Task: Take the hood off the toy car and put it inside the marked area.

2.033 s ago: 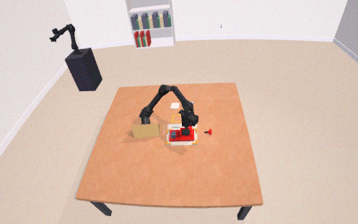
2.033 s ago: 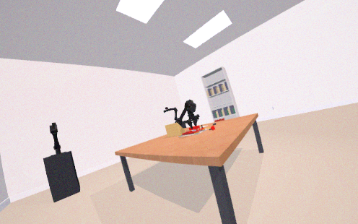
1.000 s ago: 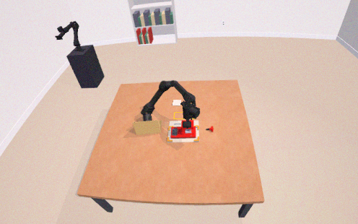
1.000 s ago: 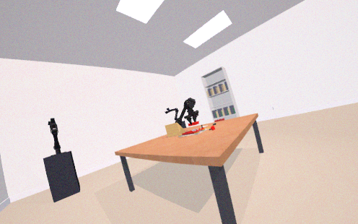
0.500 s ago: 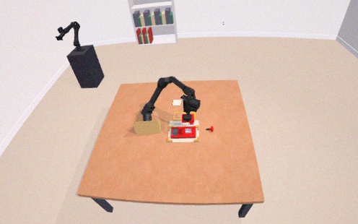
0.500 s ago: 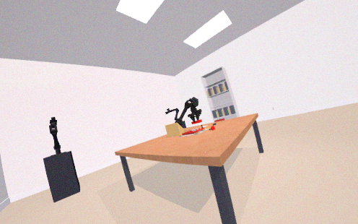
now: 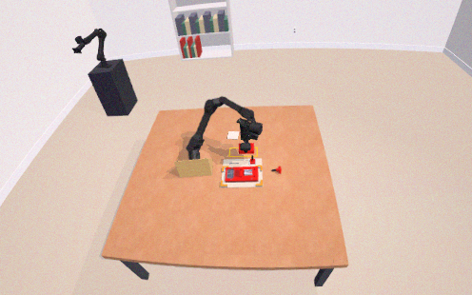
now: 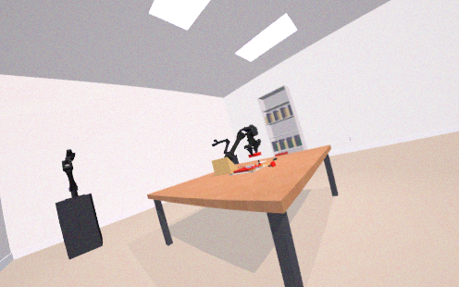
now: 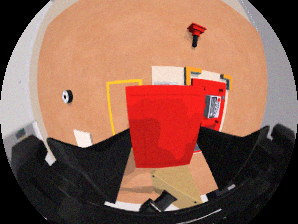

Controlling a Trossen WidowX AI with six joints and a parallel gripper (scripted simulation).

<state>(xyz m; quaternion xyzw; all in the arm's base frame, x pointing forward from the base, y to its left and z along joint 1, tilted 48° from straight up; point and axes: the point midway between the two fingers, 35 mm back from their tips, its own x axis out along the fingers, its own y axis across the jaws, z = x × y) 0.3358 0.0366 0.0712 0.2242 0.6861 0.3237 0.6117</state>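
The hood, a red panel, is off the toy car and in the air, near the middle of the top view; the end effector grasps it, a black finger on either side in the wrist view; below it, the yellow outline seems to be the marked area, and from above the hood overlaps its right part. The step in hand looks like the carry, close to its end; the next move probably calls for a small shift toward the left of the top view, a level descent inside the lines, then opening and backing away without a touch.

The car lies on a pale tray with orange corners, at the centre of the top view; inside the car a grey block shows; whether the tan box, left of the car on the worktop, holds anything cannot be told.
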